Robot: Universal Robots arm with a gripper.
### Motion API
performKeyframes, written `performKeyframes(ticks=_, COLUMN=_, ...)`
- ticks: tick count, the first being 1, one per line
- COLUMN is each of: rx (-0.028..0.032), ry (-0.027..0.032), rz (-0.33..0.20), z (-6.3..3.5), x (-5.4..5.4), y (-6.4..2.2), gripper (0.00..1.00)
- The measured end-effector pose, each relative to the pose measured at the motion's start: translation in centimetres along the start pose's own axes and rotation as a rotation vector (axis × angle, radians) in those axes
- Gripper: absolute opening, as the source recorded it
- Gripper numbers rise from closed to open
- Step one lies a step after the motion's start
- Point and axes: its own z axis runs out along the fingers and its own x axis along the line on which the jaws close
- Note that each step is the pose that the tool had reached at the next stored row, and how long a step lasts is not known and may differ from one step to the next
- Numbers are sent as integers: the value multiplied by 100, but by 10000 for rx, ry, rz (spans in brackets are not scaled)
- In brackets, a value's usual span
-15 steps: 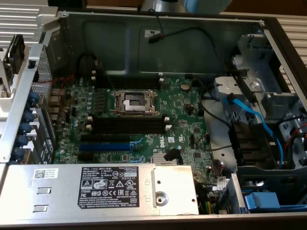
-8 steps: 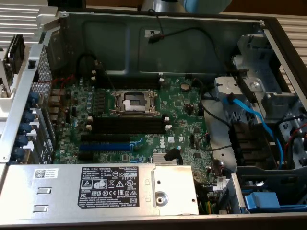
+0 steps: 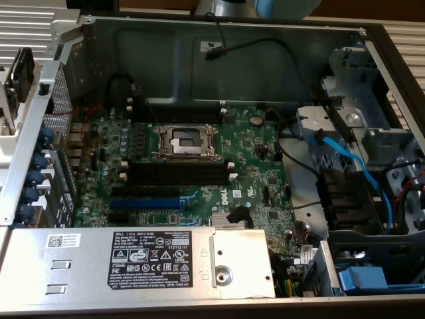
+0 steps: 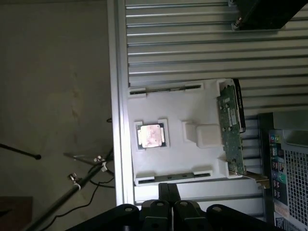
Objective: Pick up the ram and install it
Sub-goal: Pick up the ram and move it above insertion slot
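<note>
White moulded plastic forms the shallow parts tray (image 4: 202, 103) seen in the wrist view, which is set on a ribbed aluminium table top (image 4: 192, 43). Two long, thin dark strips are held edge-up in slots at opposite edges of this tray. The one nearer the arm is taken to be the ram (image 4: 173, 176), a slim dark memory stick, though its chips and label cannot be made out from this angle. The second dark strip (image 4: 166, 89) is seated parallel to it at the far edge.

The black two-fingered gripper (image 4: 168, 188) is seen with its fingers pressed together and nothing pinched between them. The ram lies just ahead of the fingertips and apart from them. Its long axis runs along the tray's edge and appears to cross the seam between the fingers. The gripper is well above it.

Between the strips a square metallic processor chip (image 4: 150, 134) is laid flat in a recess. A green circuit card (image 4: 230, 130) is stood on edge along one side of the tray.

In the exterior view an open grey steel computer case (image 3: 219, 40) is shown with its green motherboard (image 3: 252, 153). The black memory slots with white end clips (image 3: 176, 174) are judged empty, and a blue expansion slot (image 3: 143, 203) lies just beside them. The ram is not yet picked up.
</note>
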Motion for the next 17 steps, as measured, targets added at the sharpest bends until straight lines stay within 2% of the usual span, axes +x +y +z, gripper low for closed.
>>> performKeyframes(ticks=4, rx=-2, ry=6, rz=-122, z=0, x=0, y=0, gripper=10)
performKeyframes(ticks=17, rx=-59, ry=103, rz=-2669, z=0, x=0, y=0, gripper=10)
